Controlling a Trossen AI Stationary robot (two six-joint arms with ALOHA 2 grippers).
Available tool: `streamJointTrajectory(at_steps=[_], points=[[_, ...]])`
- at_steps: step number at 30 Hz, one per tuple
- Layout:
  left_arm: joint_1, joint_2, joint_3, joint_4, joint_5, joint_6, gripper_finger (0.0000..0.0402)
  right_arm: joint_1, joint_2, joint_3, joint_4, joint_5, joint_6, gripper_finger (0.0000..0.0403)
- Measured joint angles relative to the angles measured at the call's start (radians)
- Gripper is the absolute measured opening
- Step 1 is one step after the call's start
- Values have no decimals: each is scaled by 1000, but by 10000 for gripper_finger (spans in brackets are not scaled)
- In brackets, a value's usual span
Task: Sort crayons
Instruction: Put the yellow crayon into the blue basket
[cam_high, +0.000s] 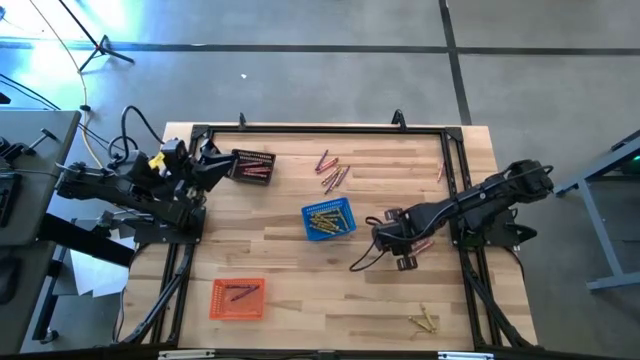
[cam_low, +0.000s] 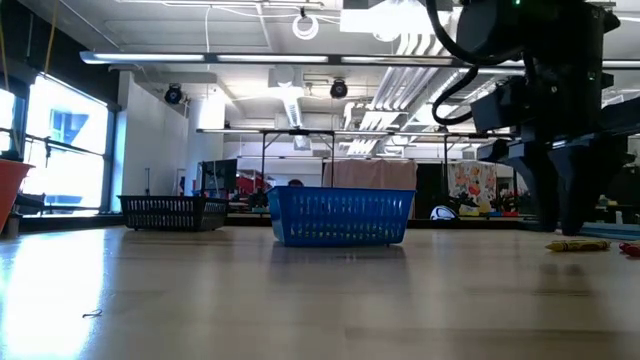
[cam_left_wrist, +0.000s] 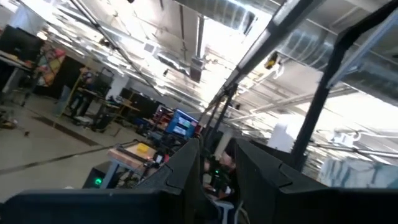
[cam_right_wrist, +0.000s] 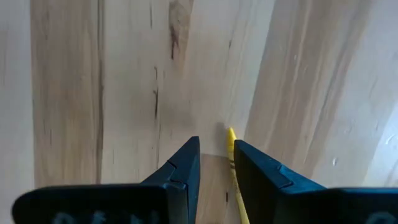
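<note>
Right gripper (cam_right_wrist: 216, 152) at frame centre-right, fingers part open over yellow crayon (cam_right_wrist: 231, 144), hovering over worktop (cam_high: 300, 270) beside blue basket (cam_high: 328, 220), likely its destination. Left gripper (cam_left_wrist: 217, 162) parked upper left, fingers slightly apart, empty.

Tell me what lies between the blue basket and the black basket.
High view: only bare table lies between the blue basket and the black basket.
</note>
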Motion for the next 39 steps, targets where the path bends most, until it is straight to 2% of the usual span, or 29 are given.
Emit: streamJointTrajectory(at_steps=[7,16,22,26,32,39], points=[[0,-2,0,-50,3,-31,90,-21,0,-2,-11,0,-18,84],[0,-2,0,-71,2,-69,90,-20,-4,-107,63,-40,63,84],[-1,-2,0,-71,-6,-69,90,-21,-4,-114,77,-34,11,84],[-1,-2,0,-71,-9,-52,90,-20,-3,-115,87,-34,-12,65],[0,-2,0,-71,-46,-51,90,-20,-3,-116,91,-42,-15,9],[0,-2,0,-70,-61,-52,90,-20,-2,-116,94,-35,-17,15]])
